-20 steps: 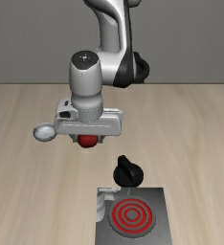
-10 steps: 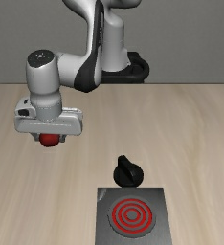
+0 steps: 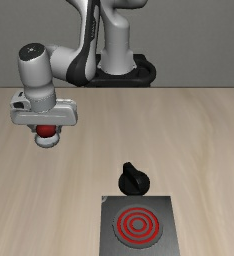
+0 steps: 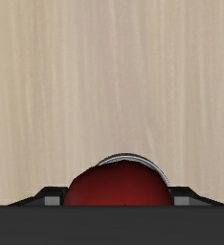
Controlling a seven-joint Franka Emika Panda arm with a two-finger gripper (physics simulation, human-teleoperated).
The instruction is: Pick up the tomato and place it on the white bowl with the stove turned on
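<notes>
- Table (image 3: 199, 130): a pale wood-grain surface that lies beneath the jaws and runs out from them on every side. In the wrist view its bare boards (image 4: 112, 67) stretch away beyond the jaws.
- Arm (image 3: 84, 60): white and grey with dark joints. It bends over from its base and comes down to a broad wrist housing directly above the jaws.
- Stove (image 3: 137, 225): a flat dark plate on the table, well apart from the jaws, toward the exterior view's right. Its concentric rings glow red, so the burner is on.
- Jaws: they point straight down at the table and are closed on the tomato, with one side pressed against each flank of the fruit. In the wrist view the grey fingertips (image 4: 53, 196) sit tight against the red skin on both sides.
- Black object (image 3: 133, 177): a small, dark, rounded thing with a knob-like top. It stands on the table between the jaws and the stove, much nearer the stove and just beside its edge. It is the stove's control knob.
- Bowl (image 3: 46, 140): white and shallow, on the table directly beneath the jaws. In the wrist view a thin arc of its rim (image 4: 131, 158) curves just beyond the tomato.
- Tomato (image 3: 47, 129): round and deep red (image 4: 119, 187), gripped between the jaws directly over the bowl. Whether its underside touches the bowl cannot be told.
</notes>
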